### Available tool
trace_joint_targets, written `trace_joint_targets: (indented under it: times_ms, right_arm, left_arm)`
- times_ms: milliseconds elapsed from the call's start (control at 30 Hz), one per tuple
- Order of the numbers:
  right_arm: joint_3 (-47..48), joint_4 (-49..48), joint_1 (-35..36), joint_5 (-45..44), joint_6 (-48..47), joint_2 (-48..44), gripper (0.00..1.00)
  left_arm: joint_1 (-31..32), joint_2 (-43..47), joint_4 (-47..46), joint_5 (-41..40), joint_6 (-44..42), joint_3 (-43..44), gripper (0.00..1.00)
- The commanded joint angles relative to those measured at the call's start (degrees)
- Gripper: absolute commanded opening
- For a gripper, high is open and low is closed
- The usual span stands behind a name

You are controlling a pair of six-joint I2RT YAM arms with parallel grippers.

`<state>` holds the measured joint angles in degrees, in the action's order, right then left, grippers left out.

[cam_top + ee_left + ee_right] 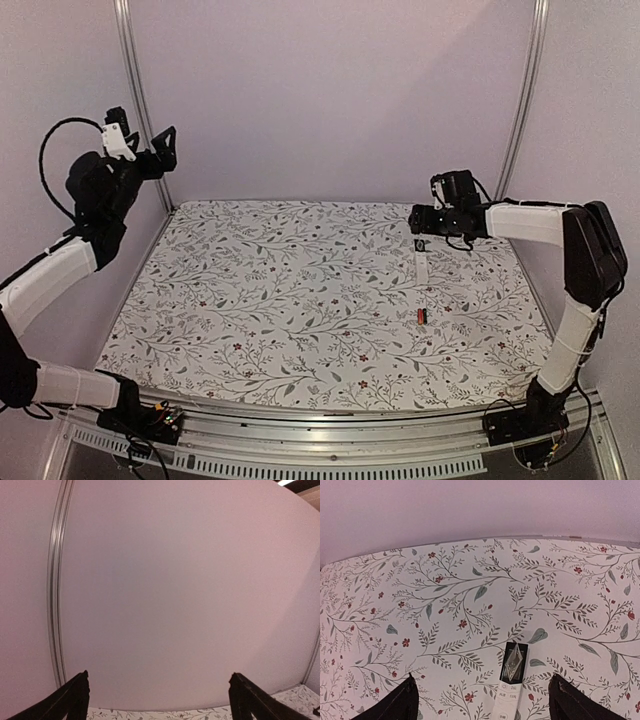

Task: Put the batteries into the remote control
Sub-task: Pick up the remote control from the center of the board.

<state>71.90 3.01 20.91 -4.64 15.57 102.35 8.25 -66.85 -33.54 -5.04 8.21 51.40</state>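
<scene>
Top external view: the left gripper point(160, 150) is seen raised high at the far left corner, clear of the flowered tablecloth point(290, 300), with nothing in it. The right gripper point(420, 222) is held low over the far right part of the cloth, just beside the far end of the remote control point(422, 264), which lies flat as a slim white bar running toward the near edge. The batteries point(422, 316) are seen as a small red and black speck on the cloth, just past the remote's near end and apart from both grippers; their number cannot be told. Left wrist view: the fingers point(70, 700) are spread wide, and only the plain wall point(175, 590) and a thin strip of cloth are seen between them. Right wrist view: the fingers point(395, 702) are spread wide, and the remote control point(509, 695) is seen low in the gap between them, untouched by either, its black patch point(513, 662) at the end farther from the camera.
</scene>
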Motion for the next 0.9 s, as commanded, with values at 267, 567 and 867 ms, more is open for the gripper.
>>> trace_joint_targets:
  times_ms: [267,567,867]
  right_arm:
    - [5.7,18.1,1.3,-4.0,1.2,15.1,0.75]
    - [5.7,16.8,1.3,-0.4,1.7,16.0,0.35]
    - [7.2,18.8,1.3,0.6,-2.1,14.0,0.16]
  left_arm:
    - [1.2,2.0,2.1,14.9,-2.8,-11.7,0.96]
    - [1.4,3.6,2.4,17.6,-3.5,-11.8,0.96]
    - [2.2,2.8,1.3,25.2,-3.4,-11.8,0.95]
